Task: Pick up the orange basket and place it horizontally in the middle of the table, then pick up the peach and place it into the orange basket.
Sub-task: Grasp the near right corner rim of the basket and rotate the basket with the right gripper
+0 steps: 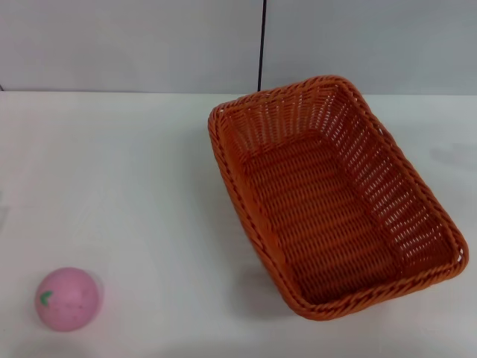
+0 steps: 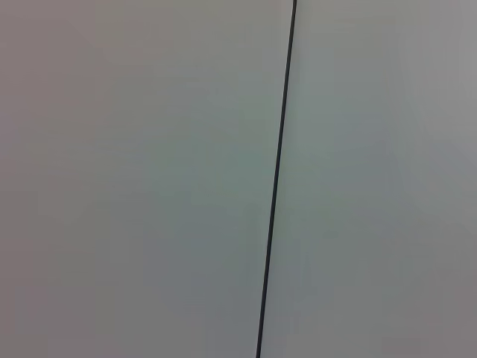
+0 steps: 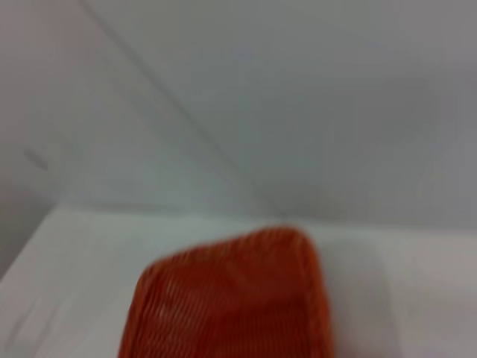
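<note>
The orange basket [image 1: 335, 198] is a large woven rectangle lying on the white table [image 1: 134, 179], right of centre, its long side running diagonally from the far middle toward the near right. It is empty. One end of the orange basket [image 3: 231, 306] also fills the lower part of the right wrist view. The peach [image 1: 67, 298], small, pink and round with a green leaf mark, sits near the table's front left corner, far from the basket. Neither gripper shows in any view.
A grey wall with a thin dark vertical seam [image 1: 261, 45] stands behind the table's far edge. The left wrist view holds only that wall and seam [image 2: 277, 179]. Bare white tabletop lies between the peach and the basket.
</note>
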`<state>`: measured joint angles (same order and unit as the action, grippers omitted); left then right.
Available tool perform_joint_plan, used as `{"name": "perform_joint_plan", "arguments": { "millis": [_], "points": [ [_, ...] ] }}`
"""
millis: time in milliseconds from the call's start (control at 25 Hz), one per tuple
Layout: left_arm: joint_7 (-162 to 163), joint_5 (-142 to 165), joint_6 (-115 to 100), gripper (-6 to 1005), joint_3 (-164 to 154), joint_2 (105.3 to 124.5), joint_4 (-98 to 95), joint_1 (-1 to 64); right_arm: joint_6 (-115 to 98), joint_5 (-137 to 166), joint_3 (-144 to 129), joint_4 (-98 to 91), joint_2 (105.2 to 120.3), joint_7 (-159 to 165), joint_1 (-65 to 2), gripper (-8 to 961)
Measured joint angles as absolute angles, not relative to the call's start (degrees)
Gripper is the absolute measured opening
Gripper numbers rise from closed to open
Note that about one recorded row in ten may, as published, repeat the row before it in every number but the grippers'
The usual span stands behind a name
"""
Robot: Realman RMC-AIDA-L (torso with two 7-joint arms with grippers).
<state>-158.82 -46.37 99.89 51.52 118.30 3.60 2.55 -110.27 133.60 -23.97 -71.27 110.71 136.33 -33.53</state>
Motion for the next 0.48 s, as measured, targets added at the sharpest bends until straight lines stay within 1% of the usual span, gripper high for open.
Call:
{"name": "perform_joint_plan", "arguments": {
  "millis": [80,120,200,320,480],
  "points": [
    [-158.8,-46.3,99.8,808,51.4,118.3,3.6,2.6,-112.7,139.8,-24.5,-66.0,109.14,138.4,-38.4,522],
    [-158.9,-46.2,99.8,807,51.3,118.3,3.6,2.6,-112.7,139.8,-24.5,-66.0,109.14,138.4,-38.4,520],
    [-158.8,-46.2,99.8,806,51.2,118.33,3.6,2.4,-111.7,142.3,-25.7,-62.3,108.74,139.4,-40.5,516],
    [-158.8,-46.1,99.7,804,51.2,118.36,3.5,2.0,-108.8,143.6,-29.6,-57.5,108.63,140.6,-42.3,509],
    [-158.8,-46.1,99.7,802,51.2,118.38,3.4,1.6,-103.2,143.8,-34.6,-53.5,109.32,141.8,-43.1,501]
  ]
}}
